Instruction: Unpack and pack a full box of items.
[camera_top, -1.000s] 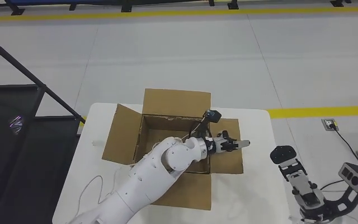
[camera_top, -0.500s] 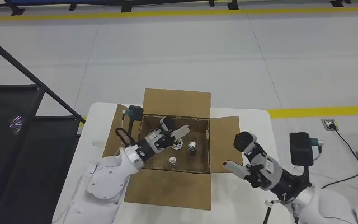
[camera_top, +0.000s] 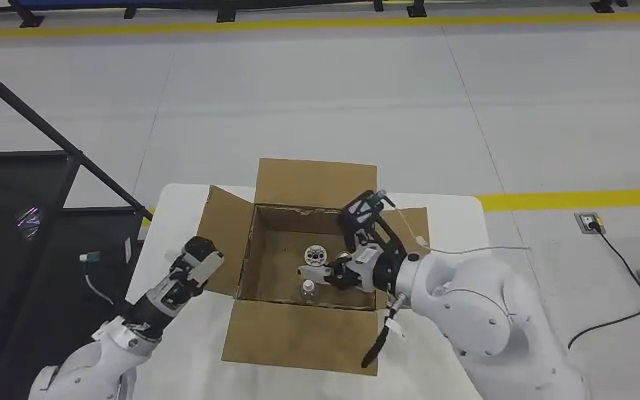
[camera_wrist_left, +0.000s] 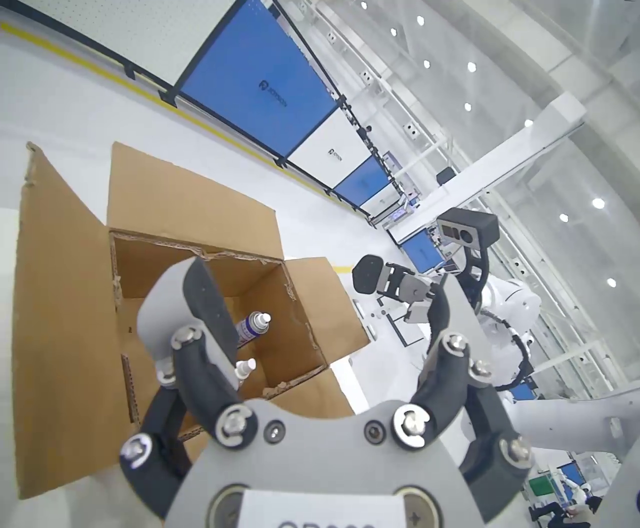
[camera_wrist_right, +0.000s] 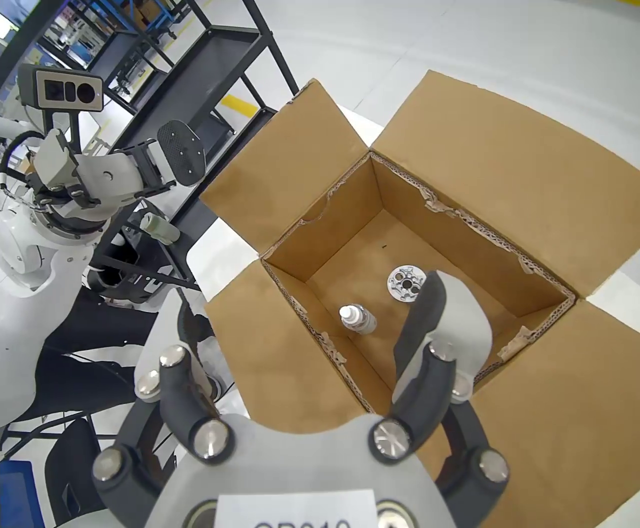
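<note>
An open cardboard box stands mid-table with its flaps spread. On its floor lie a round metal disc and a small white-capped bottle. A spray can stands beside the bottle. My left gripper hangs open and empty outside the box, next to its left flap. My right gripper is open and empty above the box's right inner side, its fingers just over the rim.
The white table has bare room right of the box, crossed by a thin cable. A black metal rack stands off the table's left edge. The near flap covers only part of the front of the table.
My left gripper has come out of the box and drawn back to its left side. My right arm has swung in from the right to above the box's right side.
</note>
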